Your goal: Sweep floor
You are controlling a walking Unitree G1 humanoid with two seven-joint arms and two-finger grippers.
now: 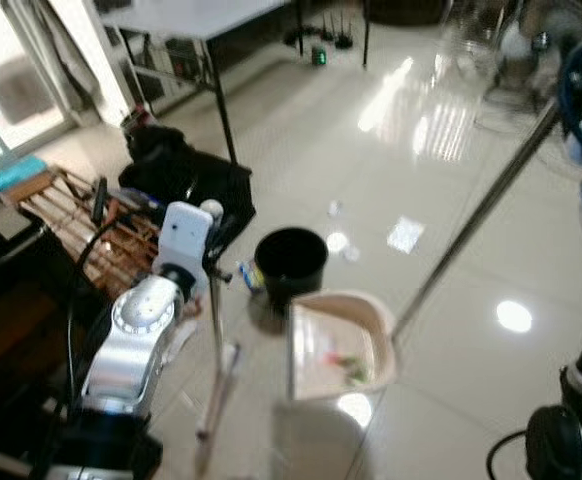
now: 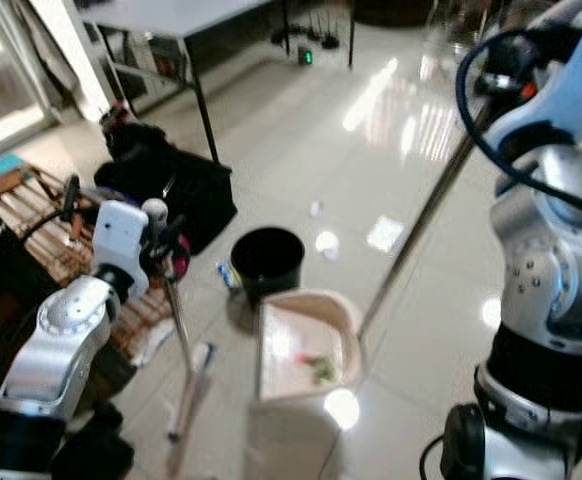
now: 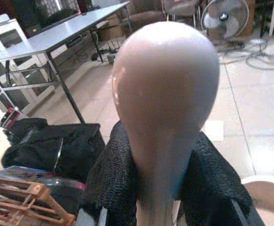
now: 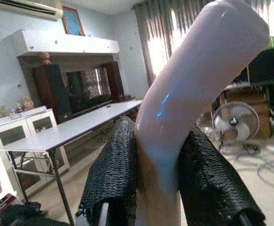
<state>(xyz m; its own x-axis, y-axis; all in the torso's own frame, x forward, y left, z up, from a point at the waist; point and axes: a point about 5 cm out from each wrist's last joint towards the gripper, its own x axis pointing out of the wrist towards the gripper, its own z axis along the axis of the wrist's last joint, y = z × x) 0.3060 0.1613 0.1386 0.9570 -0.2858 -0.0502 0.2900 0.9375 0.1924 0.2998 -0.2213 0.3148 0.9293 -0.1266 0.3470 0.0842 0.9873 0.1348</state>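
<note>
My left gripper (image 2: 166,250) is shut on the top of a pale broom handle (image 1: 214,330). The handle runs down to the broom head (image 1: 206,430) on the tiles. In the left wrist view the handle's rounded knob (image 3: 165,94) stands out between the black fingers (image 3: 111,183). My right gripper (image 4: 158,188) is shut on the white curved grip (image 4: 193,84) of the dustpan's long metal handle (image 1: 471,225). The pink dustpan (image 1: 371,310) is held above the floor with small red and green debris (image 1: 348,368) inside it. The broom head lies to the dustpan's left.
A black bin (image 1: 291,262) stands just behind the dustpan. To the left lie a black bag (image 1: 186,175) and a wooden rack (image 1: 81,215). A grey table (image 1: 191,15) and a fan (image 1: 531,50) stand further back. Small paper scraps (image 1: 336,208) lie on the glossy tiles.
</note>
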